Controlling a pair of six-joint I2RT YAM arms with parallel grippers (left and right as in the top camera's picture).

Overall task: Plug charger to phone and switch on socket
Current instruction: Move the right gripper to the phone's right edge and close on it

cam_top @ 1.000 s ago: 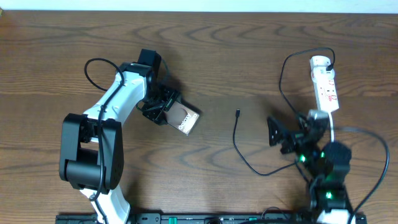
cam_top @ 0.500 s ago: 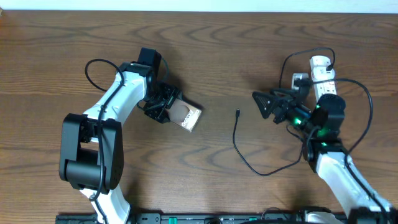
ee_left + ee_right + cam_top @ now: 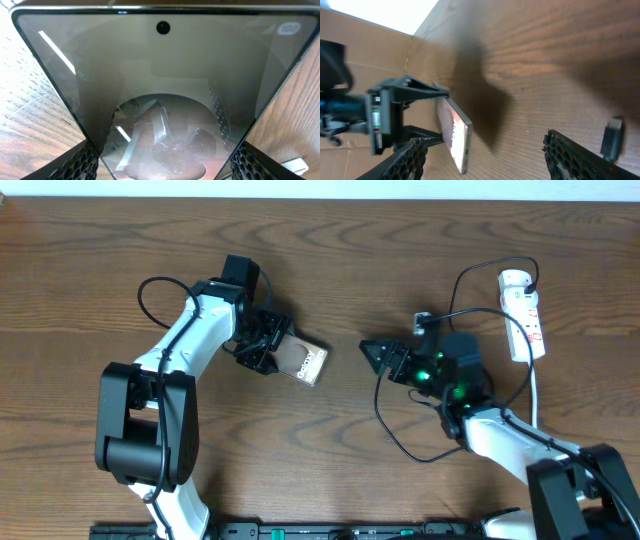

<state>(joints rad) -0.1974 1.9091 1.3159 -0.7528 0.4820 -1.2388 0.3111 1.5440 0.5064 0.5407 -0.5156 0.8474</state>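
The phone [image 3: 306, 362] is tilted above the table left of centre, and my left gripper [image 3: 268, 348] is shut on its left end. It fills the left wrist view, the phone [image 3: 165, 85] sitting between both pads [image 3: 82, 162] of the left gripper [image 3: 165, 167]. My right gripper [image 3: 377, 355] hovers open over the free end of the charger [image 3: 379, 410]. In the right wrist view the right gripper [image 3: 485, 160] holds nothing. The connector tip [image 3: 611, 136] lies on the wood outside its right finger, and the phone [image 3: 456, 132] faces it edge-on. The socket [image 3: 527, 320] lies at the far right.
The charger's black cable loops across the right half of the table up to a plug [image 3: 535, 278] in the far end of the socket. The socket's white cord [image 3: 533, 395] runs toward the front edge. A pale wall [image 3: 375, 10] borders the far side.
My right arm has swung left from beside the socket to over the charger's free end, its jaws narrowing somewhat. The left gripper has nudged the phone slightly right.
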